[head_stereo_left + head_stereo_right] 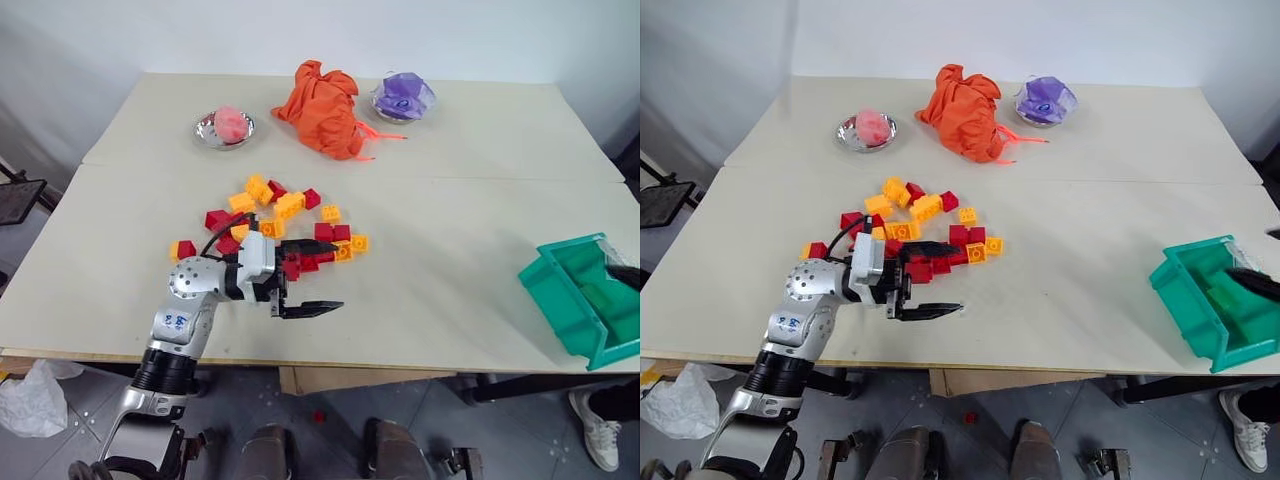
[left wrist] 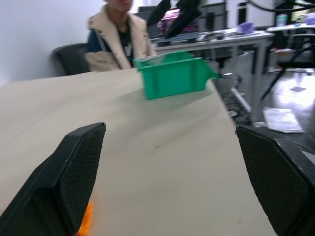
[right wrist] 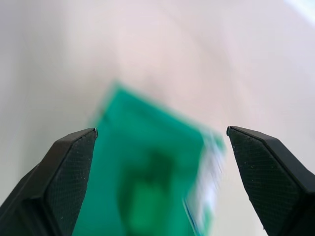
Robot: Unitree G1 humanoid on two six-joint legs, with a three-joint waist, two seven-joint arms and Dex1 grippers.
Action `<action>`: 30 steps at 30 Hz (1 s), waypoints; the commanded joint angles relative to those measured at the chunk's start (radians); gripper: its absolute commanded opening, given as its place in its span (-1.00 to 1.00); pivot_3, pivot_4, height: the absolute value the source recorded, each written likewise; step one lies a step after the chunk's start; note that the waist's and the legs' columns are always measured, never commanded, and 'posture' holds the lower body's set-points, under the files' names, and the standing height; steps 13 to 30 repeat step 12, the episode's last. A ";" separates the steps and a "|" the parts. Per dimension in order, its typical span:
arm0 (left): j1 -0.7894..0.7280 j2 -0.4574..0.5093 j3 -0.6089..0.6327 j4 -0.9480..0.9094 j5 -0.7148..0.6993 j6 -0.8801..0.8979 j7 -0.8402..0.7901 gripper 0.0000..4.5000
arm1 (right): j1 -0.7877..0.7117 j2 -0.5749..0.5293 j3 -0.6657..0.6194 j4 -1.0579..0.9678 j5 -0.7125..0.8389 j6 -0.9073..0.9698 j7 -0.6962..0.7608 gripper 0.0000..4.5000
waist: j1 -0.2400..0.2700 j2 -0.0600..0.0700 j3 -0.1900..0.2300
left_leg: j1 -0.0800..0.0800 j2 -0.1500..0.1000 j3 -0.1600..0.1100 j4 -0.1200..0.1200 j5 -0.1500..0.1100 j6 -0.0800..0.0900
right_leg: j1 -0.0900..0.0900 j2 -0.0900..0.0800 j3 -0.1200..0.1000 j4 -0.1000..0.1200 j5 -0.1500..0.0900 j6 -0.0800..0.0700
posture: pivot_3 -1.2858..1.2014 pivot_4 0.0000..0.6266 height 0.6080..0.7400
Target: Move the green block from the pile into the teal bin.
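Top centre of the frame, a crumpled orange cloth [image 1: 323, 108] sits on the worktop [image 1: 450, 250]. Left of it, a metal dish [image 1: 212, 134] holding something pink; right of it, a purple bundle [image 1: 403, 97].

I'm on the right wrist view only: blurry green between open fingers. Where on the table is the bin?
Observer: The teal bin sits near the right front corner of the table, well apart from the bricks.
Operator: What's the left arm doing?
Observer: The left gripper is open and holds nothing. It is at the near edge of the pile, pointing towards the bin.
Operator: Any green in the pile?
Observer: The bricks I can see there are red and yellow.
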 commanded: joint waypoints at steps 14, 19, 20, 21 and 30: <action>0.304 0.157 0.293 -0.128 0.038 0.006 0.307 1.00 | -0.037 0.494 0.397 -0.265 -0.019 -0.279 -0.195 0.97 | 0.019 -0.001 0.000 | -0.001 0.000 -0.001 -0.001 0.000 0.000 | 0.000 0.000 -0.001 -0.001 0.000 0.000 | 0.03 -0.52 1.00; 0.304 0.157 0.293 -0.128 0.038 0.006 0.307 1.00 | -0.037 0.494 0.397 -0.265 -0.019 -0.279 -0.195 0.97 | 0.019 -0.001 0.000 | -0.001 0.000 -0.001 -0.001 0.000 0.000 | 0.000 0.000 -0.001 -0.001 0.000 0.000 | 0.03 -0.52 1.00; 0.304 0.157 0.293 -0.128 0.038 0.006 0.307 1.00 | -0.037 0.494 0.397 -0.265 -0.019 -0.279 -0.195 0.97 | 0.019 -0.001 0.000 | -0.001 0.000 -0.001 -0.001 0.000 0.000 | 0.000 0.000 -0.001 -0.001 0.000 0.000 | 0.03 -0.52 1.00; 0.304 0.157 0.293 -0.128 0.038 0.006 0.307 1.00 | -0.037 0.494 0.397 -0.265 -0.019 -0.279 -0.195 0.97 | 0.019 -0.001 0.000 | -0.001 0.000 -0.001 -0.001 0.000 0.000 | 0.000 0.000 -0.001 -0.001 0.000 0.000 | 0.03 -0.52 1.00; 0.304 0.157 0.293 -0.128 0.038 0.006 0.307 1.00 | -0.037 0.494 0.397 -0.265 -0.019 -0.279 -0.195 0.97 | 0.019 -0.001 0.000 | -0.001 0.000 -0.001 -0.001 0.000 0.000 | 0.000 0.000 -0.001 -0.001 0.000 0.000 | 0.03 -0.52 1.00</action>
